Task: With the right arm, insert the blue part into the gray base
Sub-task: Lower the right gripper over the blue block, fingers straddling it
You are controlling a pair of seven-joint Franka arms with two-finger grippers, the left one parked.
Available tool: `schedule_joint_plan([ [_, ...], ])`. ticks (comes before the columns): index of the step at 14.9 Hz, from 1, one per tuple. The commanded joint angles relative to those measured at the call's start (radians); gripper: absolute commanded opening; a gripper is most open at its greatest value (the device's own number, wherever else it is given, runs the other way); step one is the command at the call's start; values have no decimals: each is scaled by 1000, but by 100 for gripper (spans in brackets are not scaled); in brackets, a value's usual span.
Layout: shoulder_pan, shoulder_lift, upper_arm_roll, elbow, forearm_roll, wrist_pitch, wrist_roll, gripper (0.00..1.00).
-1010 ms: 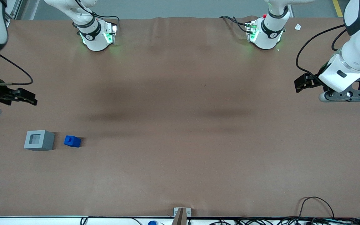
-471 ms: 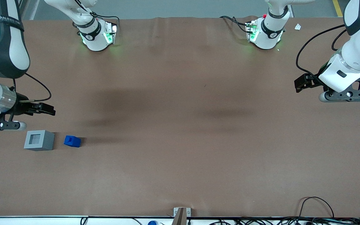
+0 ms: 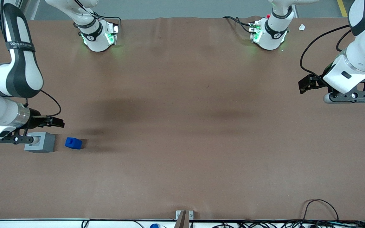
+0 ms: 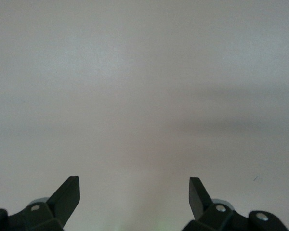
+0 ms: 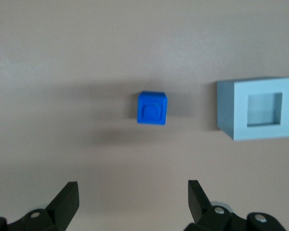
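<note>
The right arm (image 3: 8, 79) hangs its gripper (image 5: 132, 199) above the table (image 3: 182, 126), jaws spread wide and holding nothing. Ahead of the fingertips sits the blue part (image 5: 152, 108), and beside it, apart, the gray base (image 5: 260, 108).

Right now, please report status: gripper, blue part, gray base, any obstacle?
Gripper open, empty, above the table, short of blue part. Blue part on table beside gray base, not touching. Base recess empty. Nothing between them.
</note>
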Motion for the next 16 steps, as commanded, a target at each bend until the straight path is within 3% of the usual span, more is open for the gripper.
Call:
schedule_joint_plan([
  [1,3,47,-5,-9,8,82,-2,100],
  [7,-10,208,-6,-9,7,283,-2,100],
  [16,-23,280,-6,-7,8,286,1,100],
])
